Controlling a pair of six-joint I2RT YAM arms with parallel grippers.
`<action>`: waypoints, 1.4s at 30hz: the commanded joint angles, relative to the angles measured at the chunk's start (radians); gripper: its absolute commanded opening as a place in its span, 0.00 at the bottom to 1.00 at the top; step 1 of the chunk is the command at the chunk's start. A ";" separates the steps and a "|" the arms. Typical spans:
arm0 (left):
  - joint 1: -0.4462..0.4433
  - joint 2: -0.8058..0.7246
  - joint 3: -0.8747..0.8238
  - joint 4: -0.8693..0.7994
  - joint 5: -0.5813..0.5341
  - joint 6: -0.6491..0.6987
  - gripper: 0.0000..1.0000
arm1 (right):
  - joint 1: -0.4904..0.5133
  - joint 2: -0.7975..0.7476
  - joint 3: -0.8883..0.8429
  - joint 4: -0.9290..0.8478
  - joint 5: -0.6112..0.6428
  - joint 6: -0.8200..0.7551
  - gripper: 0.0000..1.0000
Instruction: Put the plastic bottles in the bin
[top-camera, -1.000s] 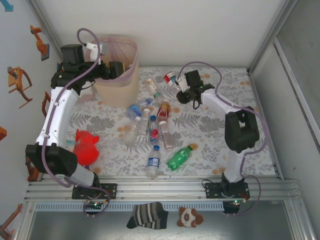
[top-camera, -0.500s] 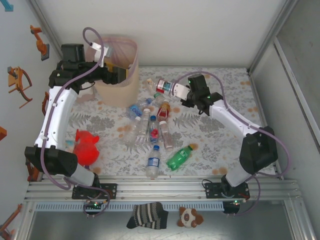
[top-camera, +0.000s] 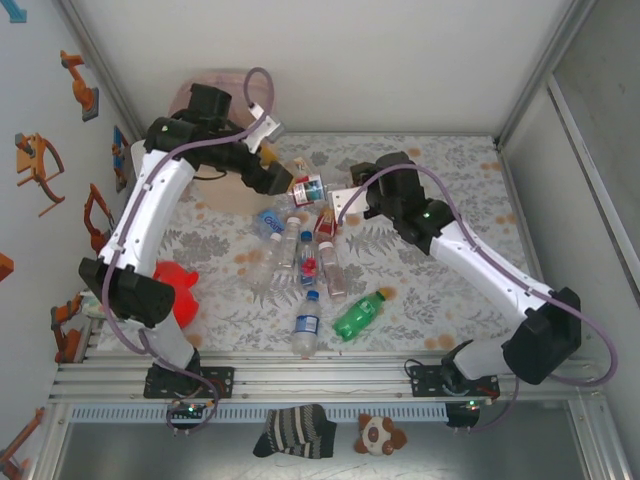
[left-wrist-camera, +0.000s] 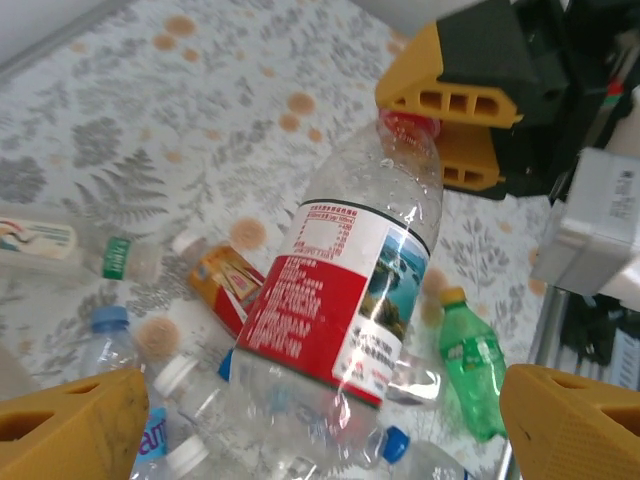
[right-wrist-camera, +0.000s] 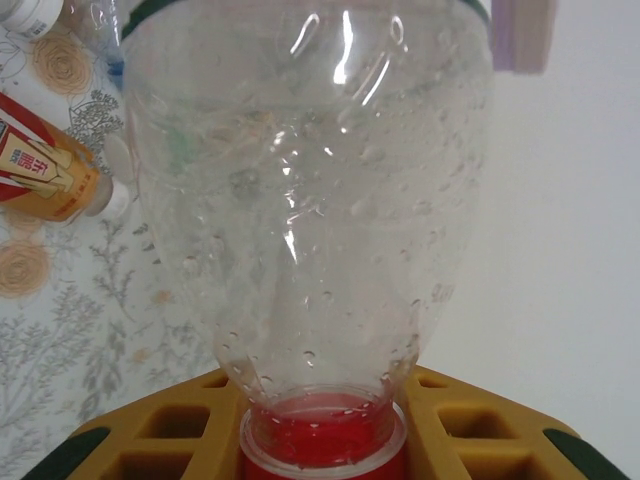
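One clear, red-labelled plastic bottle (top-camera: 307, 188) hangs over the worktop (top-camera: 420, 290), red cap pinched in the shut jaws of the right gripper (top-camera: 338, 203); the left gripper (top-camera: 283, 180) gapes around its body. Handover: left should close, then reach the beige pink-lined bin (top-camera: 222, 192).

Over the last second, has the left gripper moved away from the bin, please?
Yes. The left gripper has swung off the bin, rightwards and towards the arm bases, and now flanks the red-labelled bottle with its jaws open.
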 joint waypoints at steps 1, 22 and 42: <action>-0.038 0.044 0.078 -0.173 0.023 0.098 0.93 | 0.031 -0.045 -0.031 0.038 0.020 -0.130 0.15; -0.127 0.283 0.325 -0.523 0.105 0.228 0.79 | 0.110 -0.131 -0.022 0.020 0.031 -0.196 0.15; -0.127 0.289 0.326 -0.540 0.112 0.256 0.63 | 0.120 -0.149 -0.022 0.027 0.020 -0.183 0.15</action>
